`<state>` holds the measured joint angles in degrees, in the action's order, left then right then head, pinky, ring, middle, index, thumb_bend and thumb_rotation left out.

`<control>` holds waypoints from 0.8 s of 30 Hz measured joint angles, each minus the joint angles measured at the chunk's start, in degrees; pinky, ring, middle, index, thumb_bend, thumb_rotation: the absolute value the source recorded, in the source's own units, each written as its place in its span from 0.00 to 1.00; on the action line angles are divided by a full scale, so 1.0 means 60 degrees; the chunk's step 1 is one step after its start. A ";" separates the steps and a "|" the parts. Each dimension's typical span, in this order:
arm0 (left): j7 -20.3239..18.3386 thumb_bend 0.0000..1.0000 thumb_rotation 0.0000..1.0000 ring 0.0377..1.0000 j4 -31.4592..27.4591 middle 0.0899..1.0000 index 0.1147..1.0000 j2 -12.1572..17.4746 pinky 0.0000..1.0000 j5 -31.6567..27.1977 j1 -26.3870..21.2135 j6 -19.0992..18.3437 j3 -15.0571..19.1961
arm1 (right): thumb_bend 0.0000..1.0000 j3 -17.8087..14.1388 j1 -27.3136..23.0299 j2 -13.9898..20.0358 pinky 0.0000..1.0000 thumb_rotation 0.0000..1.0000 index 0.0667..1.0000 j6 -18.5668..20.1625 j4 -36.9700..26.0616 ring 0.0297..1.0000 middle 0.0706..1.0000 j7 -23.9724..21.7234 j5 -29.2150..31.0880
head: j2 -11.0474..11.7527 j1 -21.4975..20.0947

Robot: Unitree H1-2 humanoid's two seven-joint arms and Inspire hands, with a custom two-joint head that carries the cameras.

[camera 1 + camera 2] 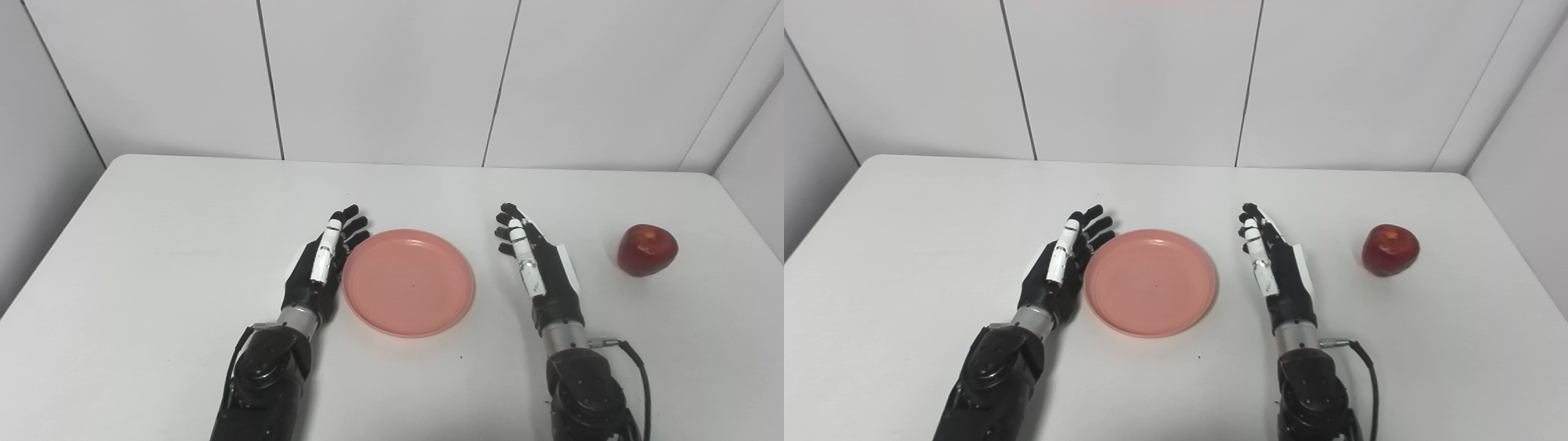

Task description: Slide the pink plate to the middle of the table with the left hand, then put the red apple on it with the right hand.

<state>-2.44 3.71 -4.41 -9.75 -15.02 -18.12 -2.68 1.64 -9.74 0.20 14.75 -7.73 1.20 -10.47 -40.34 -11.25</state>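
A round pink plate (408, 282) lies flat near the middle of the white table, with nothing on it. My left hand (323, 257) stands on edge right beside the plate's left rim, fingers straight and apart, holding nothing; whether it touches the rim I cannot tell. To the plate's right, a short gap away, my right hand (534, 260) rests open with its fingers extended. The red apple (647, 249) sits upright on the table at the far right, well clear of the right hand.
The white table (184, 245) is backed by a pale panelled wall (392, 79). Its right edge runs a gap away to the right of the apple. A black cable (637, 367) loops off the right wrist near the table's front.
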 measured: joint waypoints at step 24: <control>-0.0362 0.41 1.00 0.86 0.0256 0.87 0.85 0.0000 0.87 -0.0088 -0.0014 0.0419 0.0434 | 0.73 -0.0506 -0.0911 0.1090 0.79 0.67 0.84 0.1296 -0.1940 0.84 0.85 -0.0002 -0.1120 | 0.0395 -0.1450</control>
<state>-4.61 5.25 -4.41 -10.29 -15.10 -15.60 -0.08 -1.39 -15.21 6.73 22.53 -19.37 1.18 -17.19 -37.97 -19.95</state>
